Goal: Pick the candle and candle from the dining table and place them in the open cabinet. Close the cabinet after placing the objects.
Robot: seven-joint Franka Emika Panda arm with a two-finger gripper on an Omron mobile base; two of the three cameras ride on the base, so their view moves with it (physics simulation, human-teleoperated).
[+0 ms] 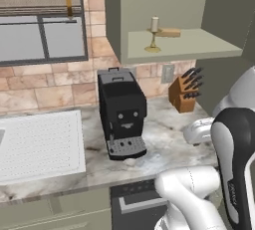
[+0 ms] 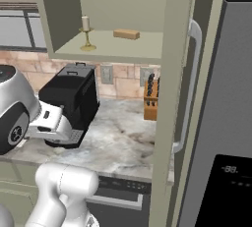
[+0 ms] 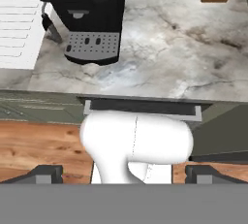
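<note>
Left base view: the short cream candle on its thin gold holder (image 1: 154, 34) stands upright on the shelf of the open sage-green wall cabinet (image 1: 209, 45), above a black coffee machine (image 1: 121, 112). Right base view: the same candle sits left of a small tan block (image 2: 126, 34). Hand view: the gripper (image 3: 124, 173) is spread wide — empty — in front of the marble counter (image 3: 193, 48).

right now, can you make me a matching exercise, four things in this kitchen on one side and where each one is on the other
Things:
1. candle
2. coffee machine
3. knife block
4. gripper

Places:
a. on the counter by the wall, under the cabinet
b. on the cabinet shelf
c. open, with nothing between the fingers
d. on the counter, right of the drainboard

Pairs: 1-b, 2-d, 3-a, 4-c
</note>
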